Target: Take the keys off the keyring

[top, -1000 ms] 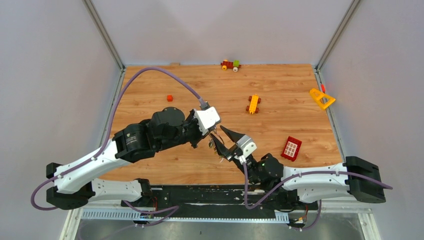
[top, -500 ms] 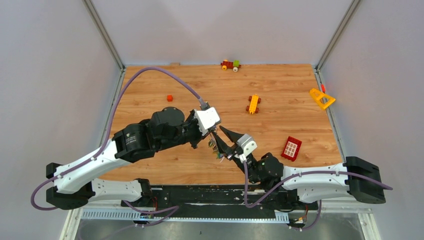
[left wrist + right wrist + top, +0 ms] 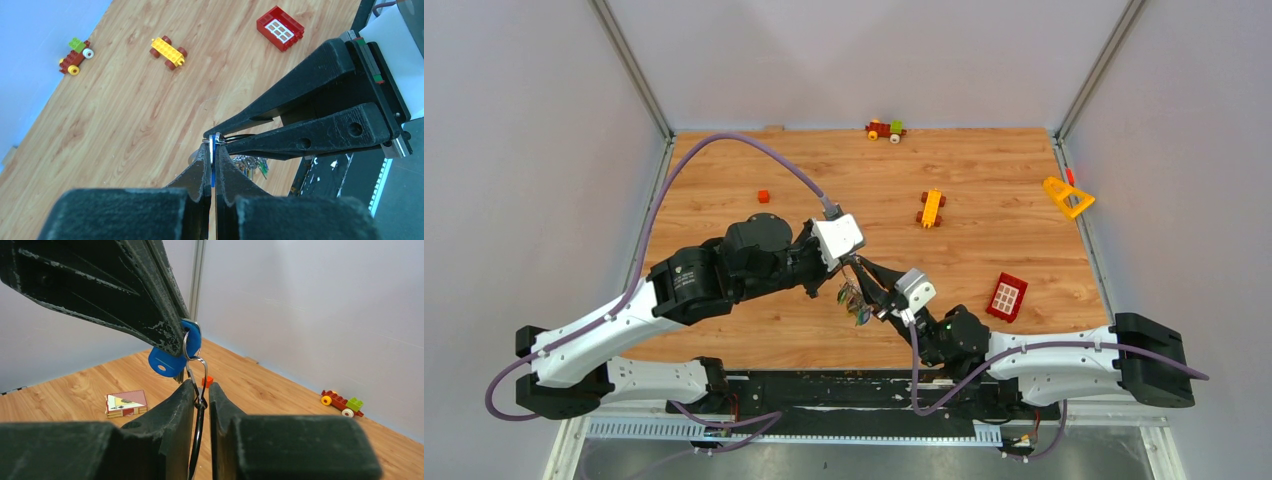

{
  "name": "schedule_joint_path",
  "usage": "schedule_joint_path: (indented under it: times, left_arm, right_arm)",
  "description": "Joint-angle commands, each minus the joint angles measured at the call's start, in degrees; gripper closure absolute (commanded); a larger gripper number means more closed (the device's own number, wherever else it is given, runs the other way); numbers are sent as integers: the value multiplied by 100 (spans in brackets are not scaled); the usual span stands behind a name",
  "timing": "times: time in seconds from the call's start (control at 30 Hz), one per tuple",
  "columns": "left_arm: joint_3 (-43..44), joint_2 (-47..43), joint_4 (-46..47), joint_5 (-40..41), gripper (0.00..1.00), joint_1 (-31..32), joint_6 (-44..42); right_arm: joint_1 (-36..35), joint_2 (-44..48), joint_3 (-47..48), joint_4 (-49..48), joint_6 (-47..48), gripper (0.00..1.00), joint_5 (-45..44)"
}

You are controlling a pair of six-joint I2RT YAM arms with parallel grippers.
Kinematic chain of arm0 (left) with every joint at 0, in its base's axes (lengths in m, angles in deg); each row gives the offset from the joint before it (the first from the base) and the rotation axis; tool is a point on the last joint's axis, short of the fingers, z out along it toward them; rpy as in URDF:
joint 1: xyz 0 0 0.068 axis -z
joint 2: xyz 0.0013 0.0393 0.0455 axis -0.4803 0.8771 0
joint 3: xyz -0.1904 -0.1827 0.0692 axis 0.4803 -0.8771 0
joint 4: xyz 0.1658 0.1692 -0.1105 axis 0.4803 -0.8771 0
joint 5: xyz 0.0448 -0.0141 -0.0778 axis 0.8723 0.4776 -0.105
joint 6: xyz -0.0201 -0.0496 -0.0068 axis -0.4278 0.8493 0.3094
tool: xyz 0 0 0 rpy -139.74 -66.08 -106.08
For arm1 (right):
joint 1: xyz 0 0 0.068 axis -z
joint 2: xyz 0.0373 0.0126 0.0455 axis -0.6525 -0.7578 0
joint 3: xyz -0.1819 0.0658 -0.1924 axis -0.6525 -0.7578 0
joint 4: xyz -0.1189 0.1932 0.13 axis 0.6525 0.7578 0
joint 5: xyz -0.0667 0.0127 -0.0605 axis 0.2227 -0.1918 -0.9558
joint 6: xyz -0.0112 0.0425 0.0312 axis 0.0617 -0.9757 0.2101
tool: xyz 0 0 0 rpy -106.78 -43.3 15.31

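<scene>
My left gripper (image 3: 854, 263) (image 3: 212, 146) is shut on a blue key (image 3: 213, 150) (image 3: 172, 357) and holds it above the table. A small silver ring links that key to the keyring (image 3: 198, 440), a thin dark loop that runs between the fingers of my right gripper (image 3: 867, 275) (image 3: 201, 388). The right fingers (image 3: 300, 100) are still closing on the loop, tip to tip with the left gripper. The other keys (image 3: 855, 302) (image 3: 250, 164) hang in a bunch below, with green and blue tags showing.
Toy bricks lie on the wooden table: a red window brick (image 3: 1007, 296), a yellow car (image 3: 932, 208), a red and green car (image 3: 885, 130), a yellow triangle (image 3: 1067, 197), and a small orange brick (image 3: 763, 196). A red picture block (image 3: 126, 402) lies under the left arm.
My right gripper has closed further on the keyring. The key bunch swung slightly. The left arm stayed put.
</scene>
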Motion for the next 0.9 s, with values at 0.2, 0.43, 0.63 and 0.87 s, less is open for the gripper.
schedule_joint_path:
  times: [0.2,0.43,0.63,0.87]
  left_arm:
    - [118,-186,147,13,100,19,116]
    - [-55,-318,159,34,100,23,174]
    - [-236,-374,152,20,100,22,224]
    - [-432,-433,284,-84,100,27,326]
  right_arm:
    - [28,267,237,251,2,98,201]
    - [36,456,306,493,-317,100,124]
    - [33,634,362,537,-529,100,165]
    - [33,833,359,492,-649,100,144]
